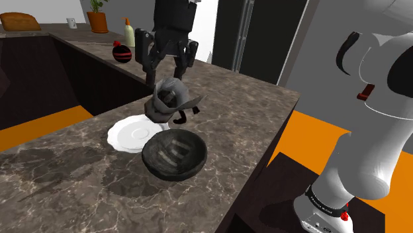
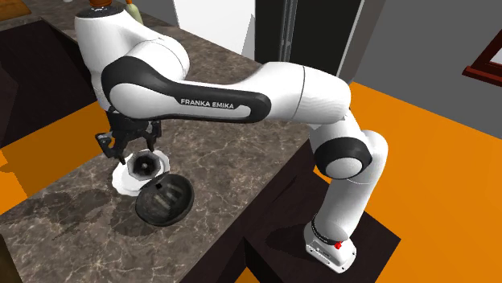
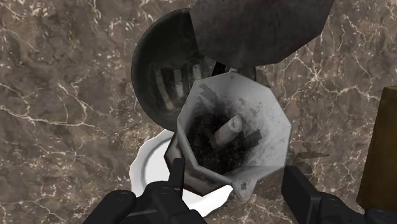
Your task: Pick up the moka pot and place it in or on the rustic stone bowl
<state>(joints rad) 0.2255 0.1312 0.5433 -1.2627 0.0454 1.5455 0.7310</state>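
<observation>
The moka pot (image 1: 169, 100) is grey, leans over with its lid flung open, and sits over a white plate (image 1: 129, 134) right behind the dark stone bowl (image 1: 155, 165). From above, the pot (image 2: 146, 165) shows its dark inside, next to the bowl (image 2: 149, 209). My gripper (image 1: 167, 69) hangs just above the pot with its fingers spread. In the wrist view the pot (image 3: 254, 121) lies between the fingers of the gripper (image 3: 236, 175). One finger is at the pot's rim, the other stands apart from it. The bowl (image 3: 143, 70) lies beyond the pot.
A red and black round object (image 1: 122, 53), a pale bottle (image 1: 128, 33) and a potted plant (image 1: 98, 16) stand on the far counter. The marble counter (image 1: 66, 165) ends at the shoulder view's right, above orange floor (image 1: 318, 132). A brown wooden block (image 3: 382, 153) is beside the gripper.
</observation>
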